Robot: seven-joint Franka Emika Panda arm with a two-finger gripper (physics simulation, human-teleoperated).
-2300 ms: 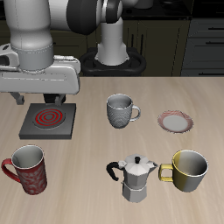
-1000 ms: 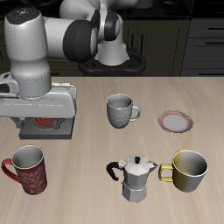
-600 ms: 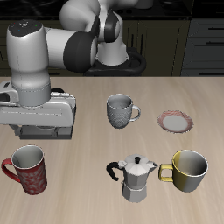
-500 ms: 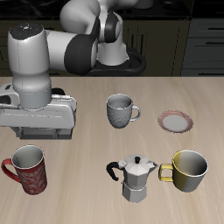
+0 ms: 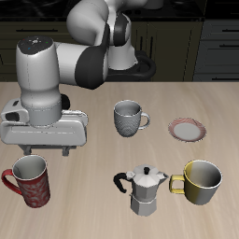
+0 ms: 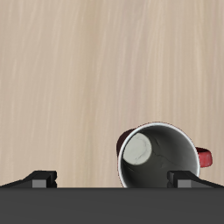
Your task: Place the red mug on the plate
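Note:
The red mug (image 5: 30, 182) stands upright near the table's front edge, dark red with a pale mottled pattern and a grey inside. In the wrist view the red mug (image 6: 164, 156) shows from above, its handle pointing away from the middle. My gripper (image 5: 45, 154) is open and empty. It hangs just above and slightly behind the mug, with its fingers apart. In the wrist view the gripper (image 6: 111, 178) has the mug close to one fingertip (image 6: 182, 178), not centred between the two. The plate (image 5: 189, 130) lies far across the table, bare.
A grey-white mug (image 5: 129, 119) stands mid-table. A metal moka pot (image 5: 143, 189) and a yellow mug (image 5: 202, 182) stand near the front edge. The burner is hidden behind my gripper's body.
My gripper has come down and moved toward the table's front edge, from over the burner to just above the red mug. No object has moved.

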